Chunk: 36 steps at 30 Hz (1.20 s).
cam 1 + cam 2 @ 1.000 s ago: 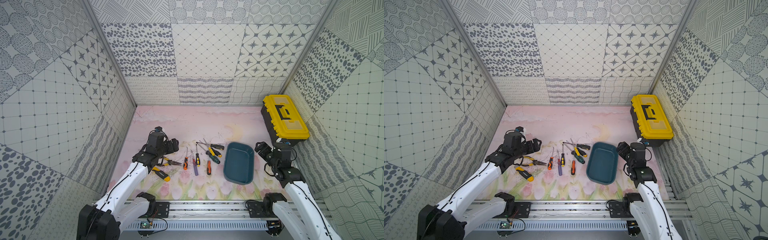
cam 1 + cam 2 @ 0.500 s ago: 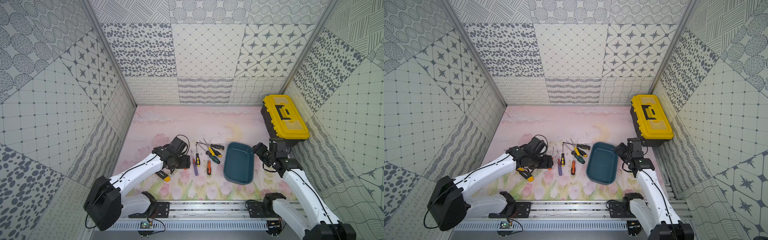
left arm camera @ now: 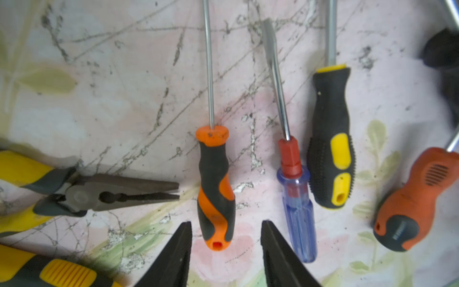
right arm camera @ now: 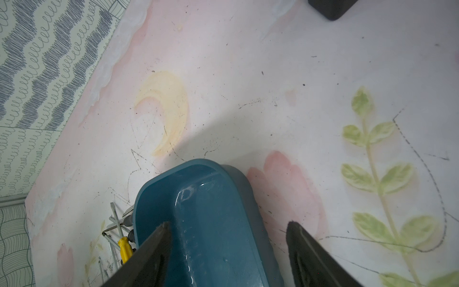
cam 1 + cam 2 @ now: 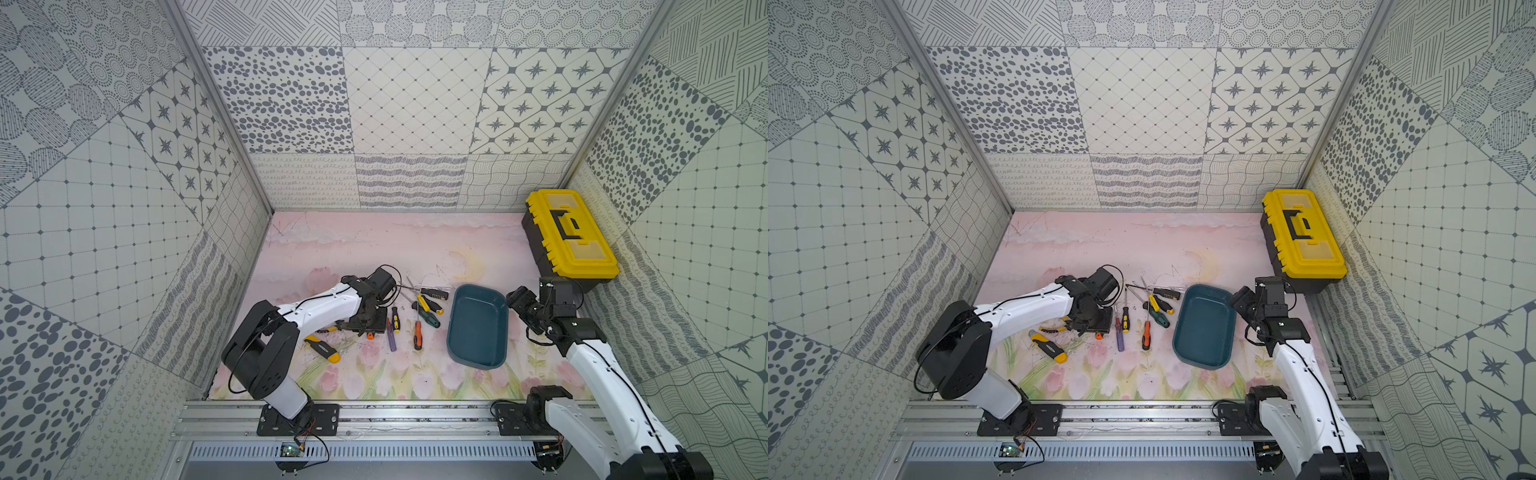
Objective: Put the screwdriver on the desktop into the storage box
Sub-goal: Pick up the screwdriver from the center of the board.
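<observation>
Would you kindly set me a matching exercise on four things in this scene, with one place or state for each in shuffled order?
Things:
1. storage box
2. toolbox
3. orange-black screwdriver
4. pliers

Places or states:
A. lid shut
B. yellow handles
C. empty
D. handle end between the left fingers

Pairs: 1-C, 2-A, 3-D, 4-B

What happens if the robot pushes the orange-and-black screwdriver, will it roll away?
It would probably roll sideways: the orange-and-black screwdriver has a rounded handle and lies flat on the desktop. Its rubbery-looking grip likely won't slip. The thin metal shaft looks stiff.
</observation>
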Each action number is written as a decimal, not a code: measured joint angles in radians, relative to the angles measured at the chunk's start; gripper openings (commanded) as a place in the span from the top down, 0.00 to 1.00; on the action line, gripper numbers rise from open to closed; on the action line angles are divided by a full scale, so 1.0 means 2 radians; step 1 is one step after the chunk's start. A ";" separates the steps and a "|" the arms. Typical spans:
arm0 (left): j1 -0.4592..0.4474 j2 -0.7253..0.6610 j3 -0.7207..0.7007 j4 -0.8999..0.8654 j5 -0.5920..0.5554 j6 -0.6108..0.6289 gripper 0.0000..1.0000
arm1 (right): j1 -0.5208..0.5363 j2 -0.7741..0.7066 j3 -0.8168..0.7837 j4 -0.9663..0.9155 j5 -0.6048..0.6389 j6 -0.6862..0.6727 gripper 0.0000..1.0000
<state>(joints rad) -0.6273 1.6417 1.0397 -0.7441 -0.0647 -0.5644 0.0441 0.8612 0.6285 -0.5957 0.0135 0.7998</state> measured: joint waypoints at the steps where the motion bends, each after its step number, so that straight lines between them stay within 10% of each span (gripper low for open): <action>1: 0.000 0.009 0.005 -0.001 -0.005 0.004 0.53 | 0.000 -0.003 0.000 0.000 0.001 0.000 0.23; 28: 0.011 0.055 0.017 0.022 -0.035 0.025 0.92 | 0.000 -0.045 -0.010 -0.008 -0.003 -0.001 0.30; 36: -0.078 -0.035 0.045 -0.020 -0.055 -0.042 0.93 | 0.000 -0.060 0.012 -0.059 -0.035 -0.026 0.32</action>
<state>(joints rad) -0.7834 1.5715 1.1301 -0.7834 -0.1745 -0.6483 0.0441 0.7418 0.6518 -0.7128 -0.0570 0.7479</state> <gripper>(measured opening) 0.214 0.686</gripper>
